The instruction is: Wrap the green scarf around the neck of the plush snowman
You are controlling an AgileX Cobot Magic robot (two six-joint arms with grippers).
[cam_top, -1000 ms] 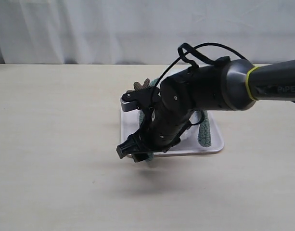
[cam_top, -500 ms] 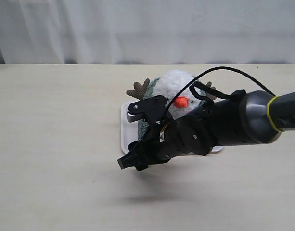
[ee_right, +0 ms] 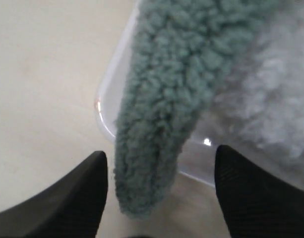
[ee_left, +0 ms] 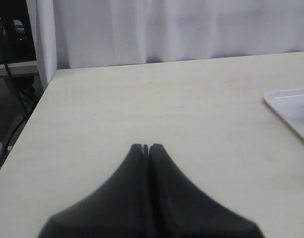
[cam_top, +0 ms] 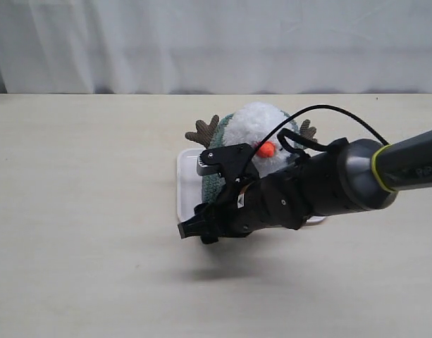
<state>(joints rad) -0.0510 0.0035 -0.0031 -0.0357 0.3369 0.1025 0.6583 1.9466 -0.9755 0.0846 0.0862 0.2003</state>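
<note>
Green scarf (ee_right: pixel 156 124): fuzzy fleece end draped over white plastic tray (ee_right: pixel 100 112) rim
Right gripper (ee_right: pixel 161 154): fingers wide, straddling that end
Left gripper (ee_left: pixel 146 147): fingers pressed together

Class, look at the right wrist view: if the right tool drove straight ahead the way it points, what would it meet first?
Probably the green scarf, whose loose end lies across the tray rim, between the fingers of the open right tool. Depth is hard to judge.

The plush snowman (cam_top: pixel 261 123) is white with an orange nose (cam_top: pixel 266 149) and brown twig arms (cam_top: pixel 204 131); the green scarf (ee_right: pixel 156 99) is grey-green, the tray (cam_top: pixel 182 183) white, the surface (cam_top: pixel 82 211) beige.
</note>
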